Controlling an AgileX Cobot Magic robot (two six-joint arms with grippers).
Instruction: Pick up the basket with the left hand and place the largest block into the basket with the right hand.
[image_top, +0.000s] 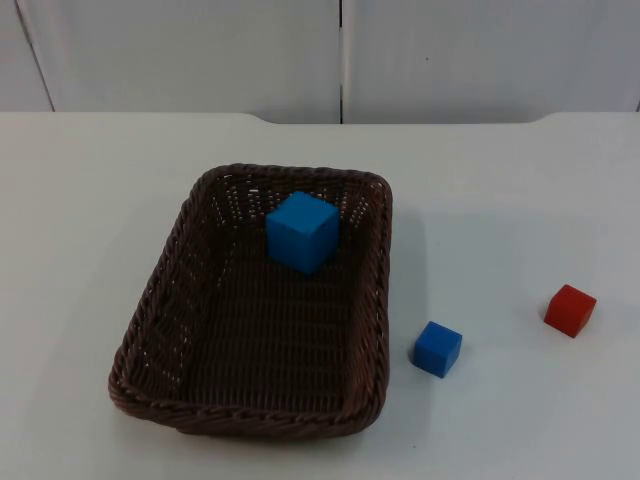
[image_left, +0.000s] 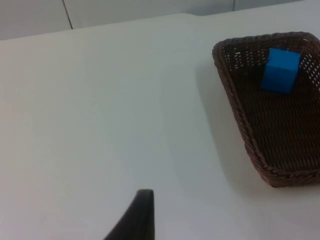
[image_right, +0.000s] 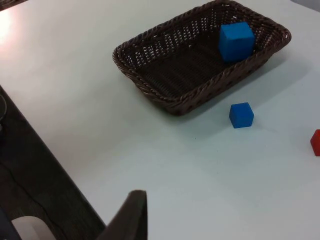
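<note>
The large blue block (image_top: 302, 231) sits inside the brown wicker basket (image_top: 160, 300) on the white table (image_top: 520, 200). A small blue cube (image_top: 438, 348) and a red cube (image_top: 570, 310) lie beside it. Neither gripper's finger state can be told.

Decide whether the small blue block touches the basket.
Apart. In the top view, bare white table separates the small blue block from the brown wicker basket; the right wrist view shows the same gap.
</note>
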